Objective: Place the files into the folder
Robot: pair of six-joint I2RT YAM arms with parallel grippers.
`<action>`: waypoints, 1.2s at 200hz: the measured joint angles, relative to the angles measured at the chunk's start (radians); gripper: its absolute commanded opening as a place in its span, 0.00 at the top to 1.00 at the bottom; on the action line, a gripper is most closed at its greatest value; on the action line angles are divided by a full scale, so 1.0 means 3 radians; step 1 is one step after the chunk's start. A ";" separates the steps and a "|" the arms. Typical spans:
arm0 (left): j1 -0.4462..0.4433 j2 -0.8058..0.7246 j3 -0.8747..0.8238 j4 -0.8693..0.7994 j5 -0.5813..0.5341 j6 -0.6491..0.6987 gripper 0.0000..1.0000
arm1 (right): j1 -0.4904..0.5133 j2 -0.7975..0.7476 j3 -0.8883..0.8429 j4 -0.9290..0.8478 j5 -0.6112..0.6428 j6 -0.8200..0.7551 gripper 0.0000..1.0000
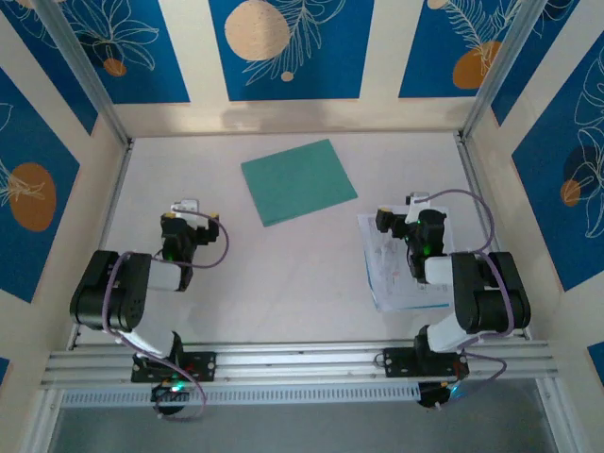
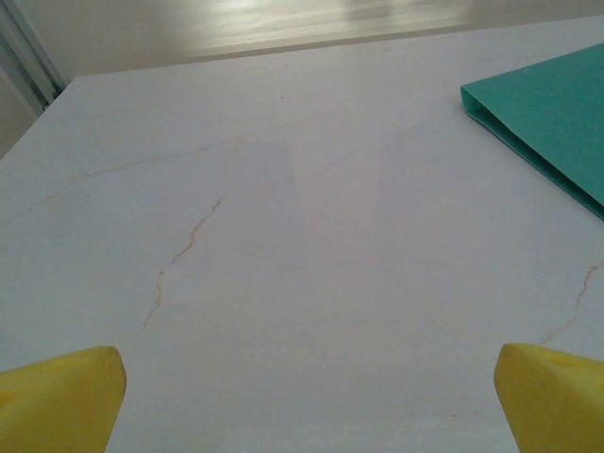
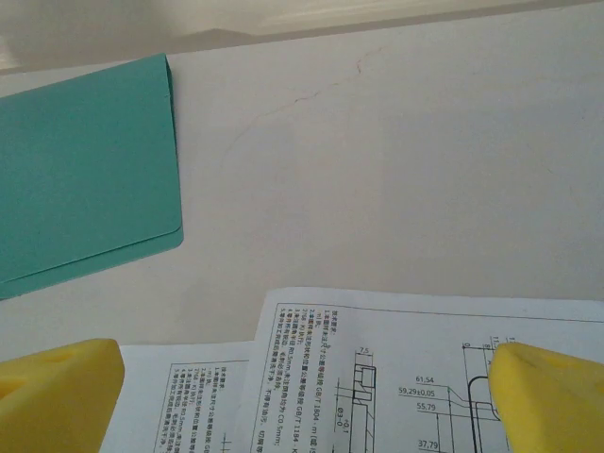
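Right gripper (image 1: pixel 394 219) is hovering wide open, empty, directly over the files (image 3: pixel 377 359) lying just right of the folder (image 1: pixel 298 181); left gripper (image 2: pixel 302 401), equally open and empty, is sitting farther off

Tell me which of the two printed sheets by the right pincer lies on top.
The sheet with the dimensioned drawing: its left edge runs unbroken over the other sheet, which peeks out from beneath it.

White veined table (image 1: pixel 283 274), blue leaf-patterned wall panels (image 1: pixel 330 57), aluminium rail (image 1: pixel 302 363).
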 measured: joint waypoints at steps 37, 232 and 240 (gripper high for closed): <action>0.0000 0.0000 0.0001 -0.0001 0.0000 0.0000 0.00 | 0.0000 0.0000 0.0000 0.0000 0.0000 0.0001 0.01; -0.0532 -0.1387 -0.0146 -0.0674 -0.0207 0.0120 0.00 | 0.0314 -0.1010 0.1091 -0.1860 0.0189 0.0815 0.01; -0.0671 -0.1743 -0.0066 -0.0974 -0.0263 -0.0085 0.00 | 0.0298 -0.1033 0.1357 -0.2136 0.0113 0.1180 0.00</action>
